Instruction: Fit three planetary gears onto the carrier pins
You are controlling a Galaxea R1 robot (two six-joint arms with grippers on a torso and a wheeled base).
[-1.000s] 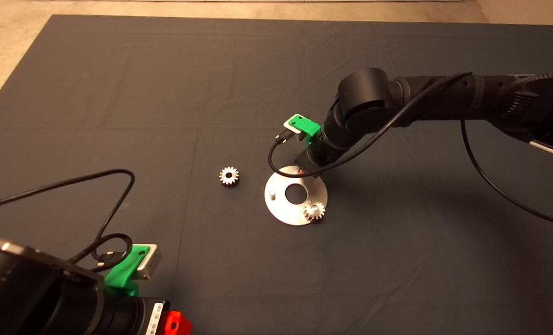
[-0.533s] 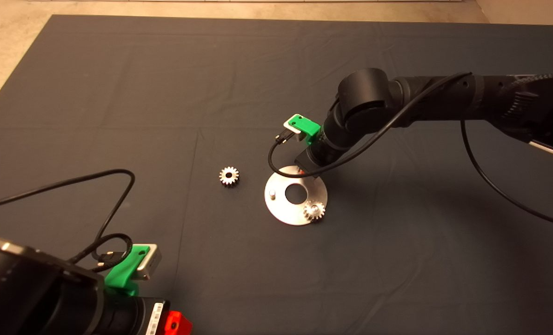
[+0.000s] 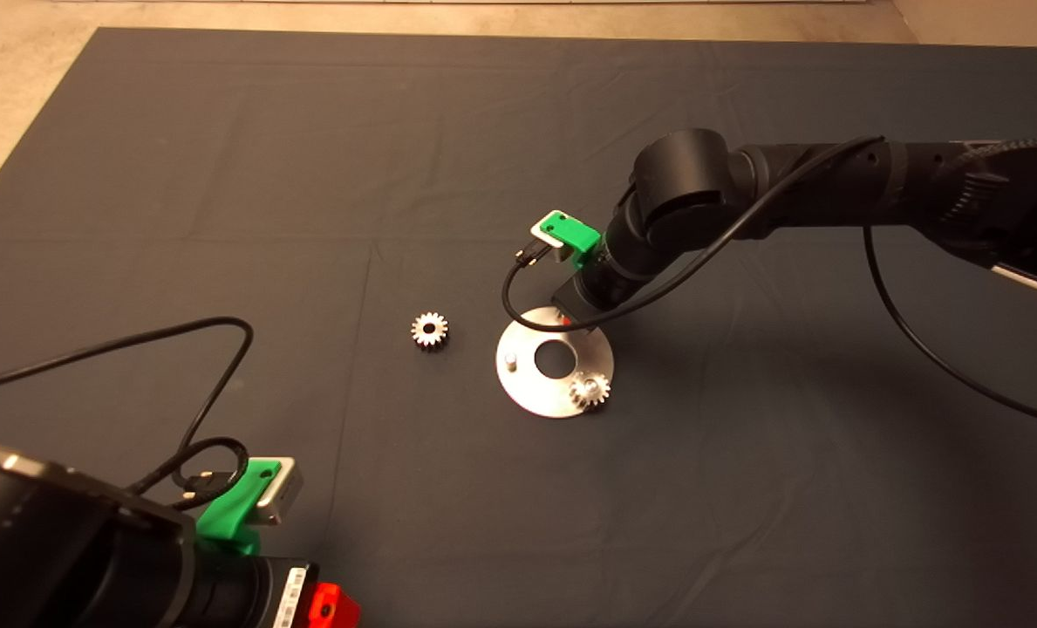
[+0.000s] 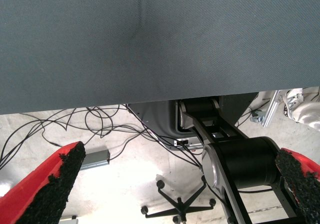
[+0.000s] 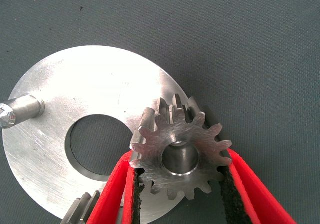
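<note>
I count three gears: my right claw (image 5: 180, 194) grips one gear (image 5: 179, 151) over the disc (image 3: 531, 388); a second gear (image 3: 590, 389) sits on it; a third gear (image 3: 430, 330) lies on the counter (image 3: 221, 174); left claw (image 4: 175, 184) parked, spread wide.

One gear (image 3: 590, 389) sits on the disc (image 3: 528, 392); another gear (image 3: 430, 330) lies on the mat (image 3: 221, 174) beside it.

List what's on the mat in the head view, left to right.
Left gripper parked at the lower left edge → loose gear on the mat → bare pin → disc → gear on its pin → right arm.
</note>
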